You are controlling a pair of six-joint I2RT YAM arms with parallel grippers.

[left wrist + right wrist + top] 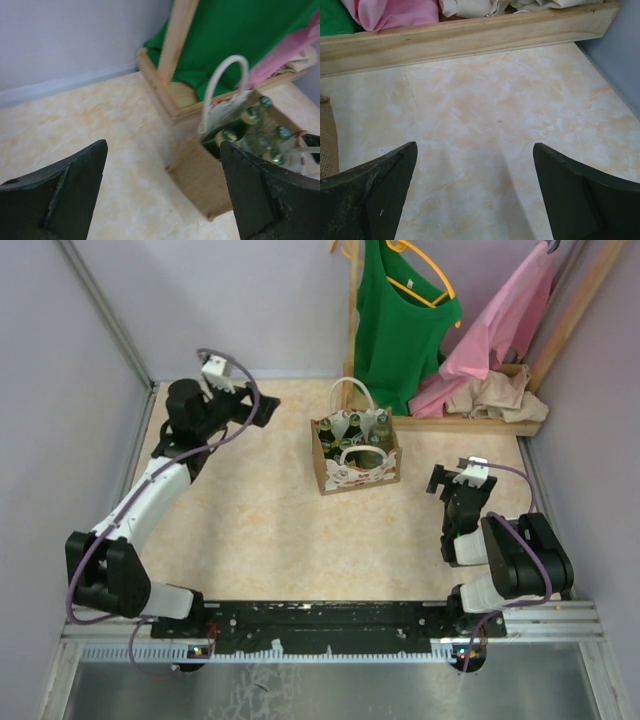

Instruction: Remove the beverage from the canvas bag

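Observation:
The tan canvas bag (355, 462) stands upright mid-table, with white loop handles and a white front panel with red figures. Several green glass bottles (354, 429) stand inside it, necks up. In the left wrist view the bag (210, 185) shows its brown side, one white handle (225, 80) and bottle caps (252, 116). My left gripper (262, 408) is open and empty, to the left of the bag and apart from it. My right gripper (447, 480) is open and empty, to the right of the bag; only the bag's edge (327, 145) shows in the right wrist view.
A wooden rack base (470, 423) lies behind the bag, with a green garment (400, 320), a pink one (505, 325) and beige cloth (495, 395) hanging or piled on it. Walls close in the left, back and right sides.

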